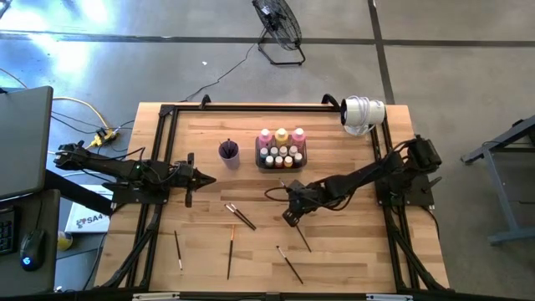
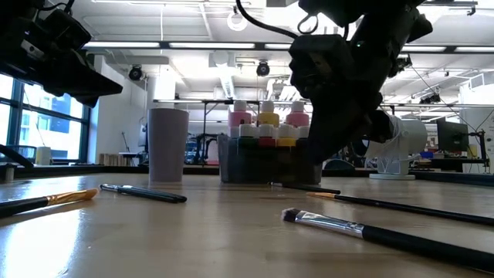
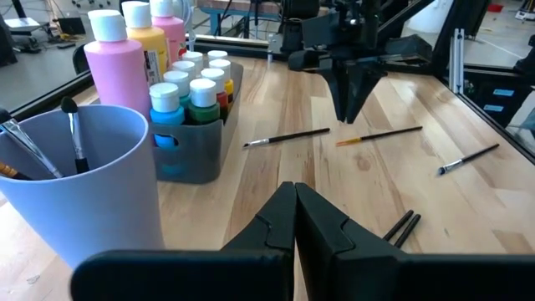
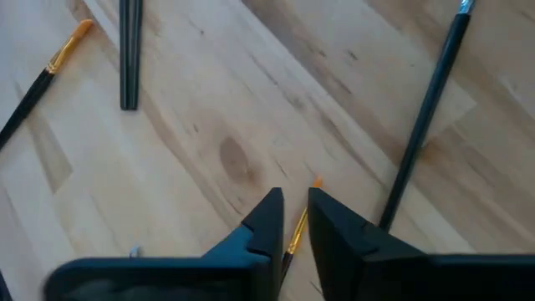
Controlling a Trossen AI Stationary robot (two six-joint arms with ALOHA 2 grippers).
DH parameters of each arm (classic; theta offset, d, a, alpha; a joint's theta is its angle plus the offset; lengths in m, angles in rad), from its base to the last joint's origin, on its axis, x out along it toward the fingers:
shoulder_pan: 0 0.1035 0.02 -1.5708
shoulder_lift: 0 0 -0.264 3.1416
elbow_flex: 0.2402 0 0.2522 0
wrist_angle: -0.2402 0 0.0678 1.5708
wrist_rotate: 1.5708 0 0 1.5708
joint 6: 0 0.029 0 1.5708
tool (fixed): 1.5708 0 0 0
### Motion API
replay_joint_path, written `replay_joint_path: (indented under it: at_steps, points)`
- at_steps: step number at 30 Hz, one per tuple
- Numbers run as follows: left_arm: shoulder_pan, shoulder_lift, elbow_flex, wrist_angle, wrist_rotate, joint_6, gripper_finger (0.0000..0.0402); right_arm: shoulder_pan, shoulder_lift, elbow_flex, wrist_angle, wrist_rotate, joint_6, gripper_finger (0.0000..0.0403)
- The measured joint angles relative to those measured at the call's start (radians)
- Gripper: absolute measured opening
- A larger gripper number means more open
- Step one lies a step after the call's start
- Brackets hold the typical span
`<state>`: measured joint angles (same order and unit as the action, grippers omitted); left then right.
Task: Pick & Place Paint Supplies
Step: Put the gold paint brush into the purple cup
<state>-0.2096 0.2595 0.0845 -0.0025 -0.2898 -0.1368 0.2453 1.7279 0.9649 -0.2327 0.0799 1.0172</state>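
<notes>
Overhead, the high view shows a wooden table with thin dark-handled paintbrushes scattered across the lower half of the frame. A dark tray of paint bottles sits at upper centre, a purple cup just left of it. The right gripper hangs low at centre, over the upper end of one brush. The left gripper waits at left centre, fingers pressed together, empty.

Level with the table, the low view shows brushes lying flat, one bristled tip at lower centre; the bottles stand behind in the tray.

From the left wrist view, the left arm's fingers meet at the bottom; pink, yellow and white-capped bottles fill the upper left, and at least three brushes already stand in the cup.

From the right wrist view, the right arm's fingers stand a narrow slit apart, straddling an orange-tipped handle; whether they grip it cannot be told.

Such a brush is probably very light, stiff and slick, likely to roll. Its flat lie calls for a pinch across mid-handle.
</notes>
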Motion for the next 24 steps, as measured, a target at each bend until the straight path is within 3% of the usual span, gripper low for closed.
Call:
replay_joint_path:
  at_steps: [7,18,24]
  points:
    - [0.000,0.000,0.000,0.000,0.000,0.000,0.0000,0.002,0.031,0.001,0.008,-0.036,0.001,0.0096]
    - [0.000,0.000,0.000,-0.002,0.000,-0.001,0.0000,0.006,0.122,0.001,0.093,-0.026,0.000,0.0084]
    - [0.000,0.000,0.000,-0.004,0.000,-0.001,0.0000,0.011,0.126,0.003,0.061,0.045,0.005,0.0084]
